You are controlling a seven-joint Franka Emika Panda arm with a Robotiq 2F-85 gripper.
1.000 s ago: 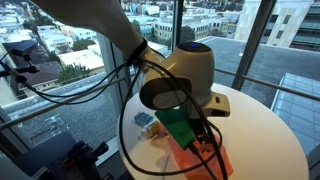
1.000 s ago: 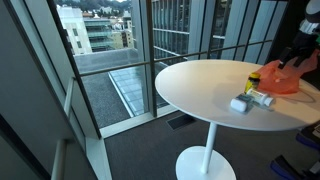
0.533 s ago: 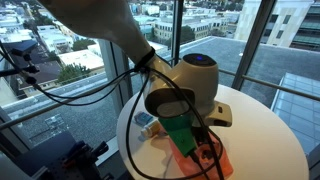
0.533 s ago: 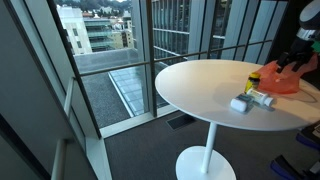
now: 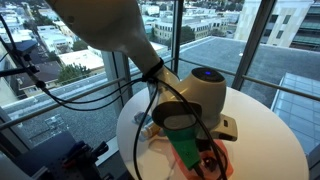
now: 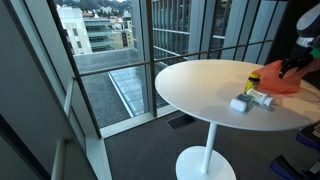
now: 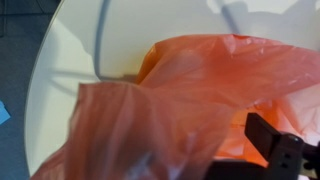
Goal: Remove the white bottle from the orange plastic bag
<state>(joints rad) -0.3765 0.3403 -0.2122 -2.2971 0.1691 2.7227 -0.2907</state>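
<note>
The orange plastic bag (image 7: 210, 90) fills most of the wrist view, crumpled on the white round table (image 7: 130, 30). It also shows in both exterior views (image 6: 285, 80) (image 5: 208, 162). A white bottle (image 6: 240, 103) lies on its side on the table, outside the bag and in front of it. My gripper (image 6: 298, 66) is low over the bag. One black finger (image 7: 275, 145) shows far to the right. The other finger is hidden under a blurred fold of plastic. The jaws stand apart.
A second small white and grey thing (image 6: 263, 98) lies next to the bottle, and a yellow object (image 6: 254, 76) sits by the bag. A white block (image 5: 228, 128) is part of the arm. The table edge (image 6: 200, 110) is close, with glass walls around.
The arm has come lower over the bag and shifted sideways. The bottle and the other things on the table have not moved.
</note>
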